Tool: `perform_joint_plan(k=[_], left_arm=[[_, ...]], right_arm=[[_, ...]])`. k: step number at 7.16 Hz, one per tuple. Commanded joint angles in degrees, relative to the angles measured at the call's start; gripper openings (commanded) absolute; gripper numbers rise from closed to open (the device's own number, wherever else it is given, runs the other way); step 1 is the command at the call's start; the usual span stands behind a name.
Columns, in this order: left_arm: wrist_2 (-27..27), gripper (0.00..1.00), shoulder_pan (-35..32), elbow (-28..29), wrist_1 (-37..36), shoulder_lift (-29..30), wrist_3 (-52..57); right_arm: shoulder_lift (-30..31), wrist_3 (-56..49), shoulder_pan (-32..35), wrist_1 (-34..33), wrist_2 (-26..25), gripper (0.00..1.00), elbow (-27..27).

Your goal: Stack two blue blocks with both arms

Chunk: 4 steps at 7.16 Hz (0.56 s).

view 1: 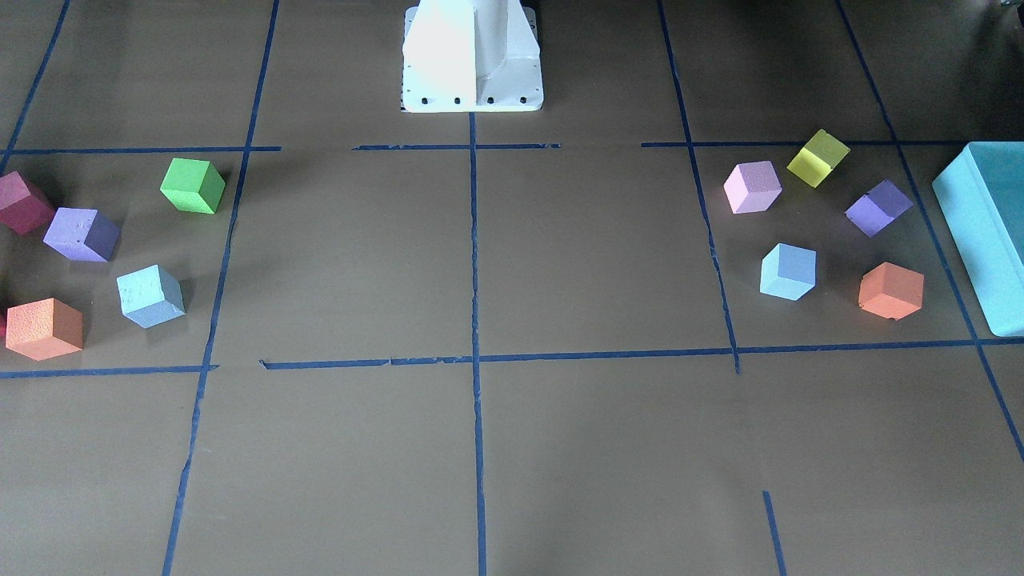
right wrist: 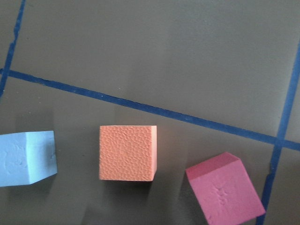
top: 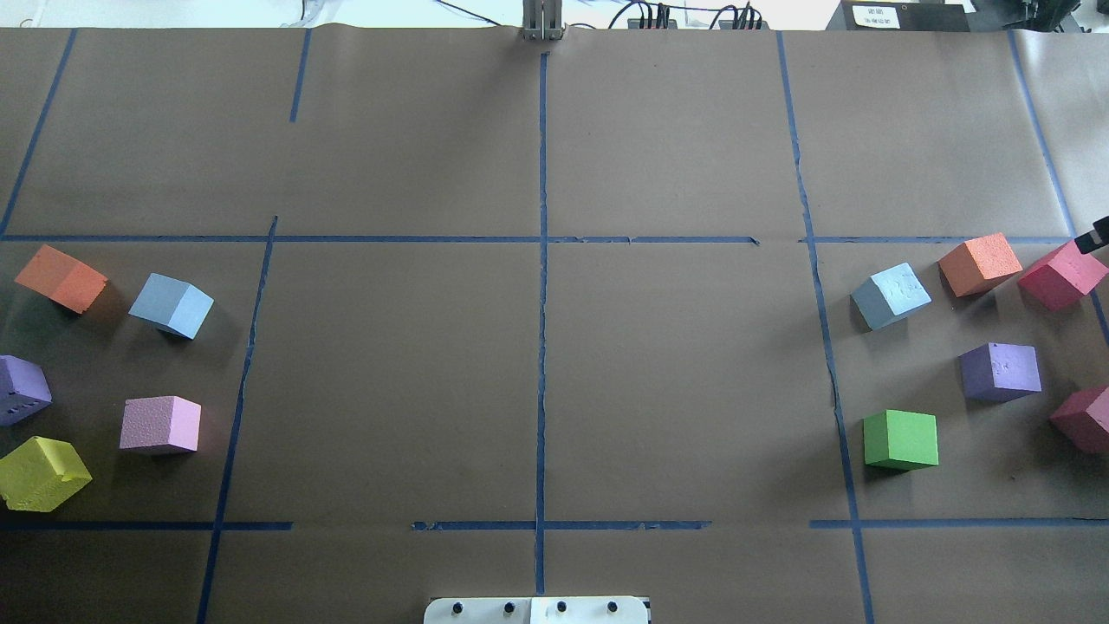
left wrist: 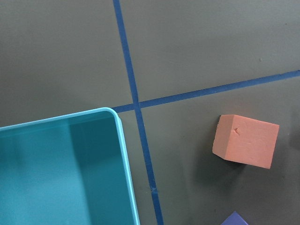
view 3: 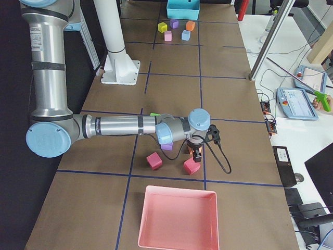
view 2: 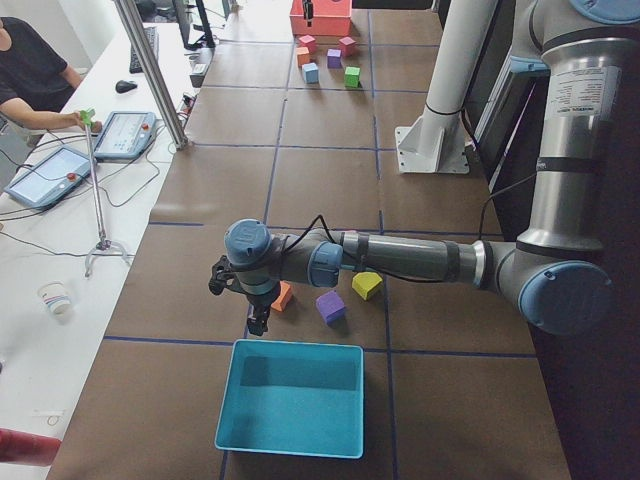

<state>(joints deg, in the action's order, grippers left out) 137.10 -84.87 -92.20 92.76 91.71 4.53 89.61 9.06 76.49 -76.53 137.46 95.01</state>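
Observation:
One blue block (top: pixel 171 305) lies on the robot's left side of the table, also in the front view (view 1: pixel 788 271). The other blue block (top: pixel 891 296) lies on the right side, also in the front view (view 1: pixel 150 296) and at the right wrist view's left edge (right wrist: pixel 26 157). My left gripper (view 2: pixel 257 322) hangs over the table beside an orange cube (left wrist: pixel 245 140), near the teal tray (left wrist: pixel 61 168). My right gripper (view 3: pixel 197 154) hangs above a crimson cube (right wrist: pixel 225 194) and an orange cube (right wrist: pixel 126 152). I cannot tell whether either gripper is open or shut.
Left cluster: orange (top: pixel 61 277), purple (top: pixel 22 390), pink (top: pixel 160 425) and yellow (top: pixel 42 472) cubes. Right cluster: orange (top: pixel 979 263), crimson (top: pixel 1061 275), purple (top: pixel 1001 371) and green (top: pixel 901 439) cubes. A pink tray (view 3: pixel 179 219) lies at the right end. The white pedestal (view 1: pixel 472 56) stands at the table's robot side.

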Motion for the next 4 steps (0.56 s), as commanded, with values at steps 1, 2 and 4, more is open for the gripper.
perform_joint_plan(k=[1, 2, 4], left_arm=[[-0.1, 1.00, 2.9, -1.2, 0.1, 0.2, -0.1], [0.0, 1.00, 3.0, -1.3, 0.1, 0.2, -0.1], [0.0, 1.00, 3.0, -1.2, 0.0, 0.2, -0.1]], right_arm=[[-2.1, 5.9, -6.3, 0.1, -1.5, 1.00, 2.6], [-3.5, 10.7, -11.0, 0.5, -4.8, 1.00, 2.9], [-3.8, 26.1, -19.1, 12.0, -11.9, 1.00, 3.1]])
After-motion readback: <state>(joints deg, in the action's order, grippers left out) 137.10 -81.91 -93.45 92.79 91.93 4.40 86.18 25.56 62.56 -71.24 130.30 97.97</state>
